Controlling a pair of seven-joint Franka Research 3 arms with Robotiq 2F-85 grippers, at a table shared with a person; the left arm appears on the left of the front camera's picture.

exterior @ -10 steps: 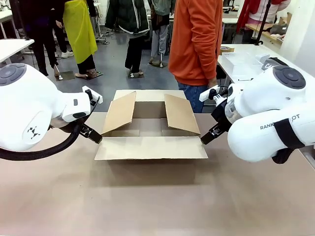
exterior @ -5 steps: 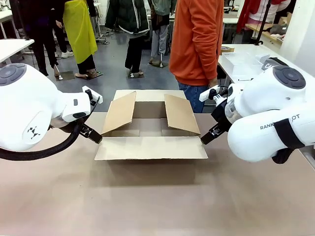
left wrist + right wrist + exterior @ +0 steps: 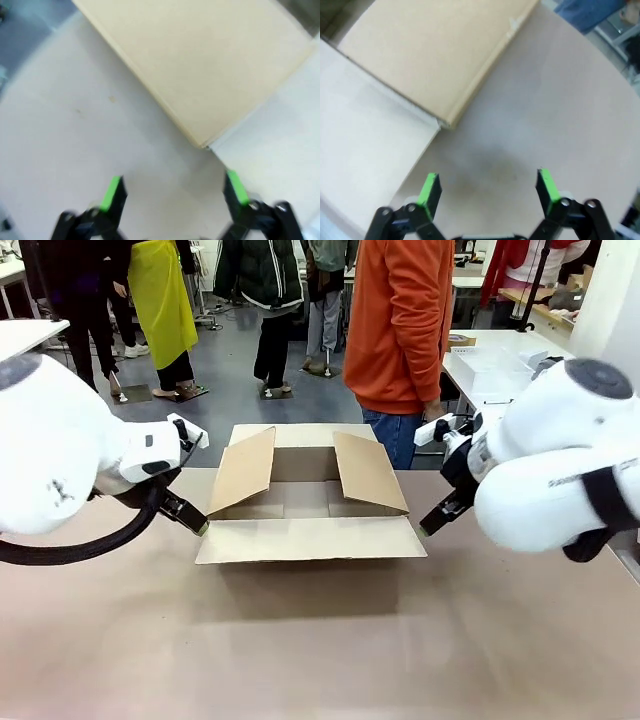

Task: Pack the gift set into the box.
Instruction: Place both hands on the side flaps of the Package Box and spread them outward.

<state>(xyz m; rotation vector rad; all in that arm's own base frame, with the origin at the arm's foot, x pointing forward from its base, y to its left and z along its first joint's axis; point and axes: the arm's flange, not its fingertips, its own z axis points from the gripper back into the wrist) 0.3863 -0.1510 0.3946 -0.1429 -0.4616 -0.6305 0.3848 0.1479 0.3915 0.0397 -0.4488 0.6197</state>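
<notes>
Box [image 3: 305, 498] mid-table [image 3: 300, 660] open on top btwn side flaps [image 3: 243, 472]; near flap [image 3: 310, 540] juts out.

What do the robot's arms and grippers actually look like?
Both arms are thick, rounded and glossy white, each with a dark grey round cap. A black ribbed cable loops below the left one; the right one has a black band and partly blurred dark lettering. The left gripper and right gripper are black, each with two slim fingers, bright green pads and round metal-coloured screws.
</notes>
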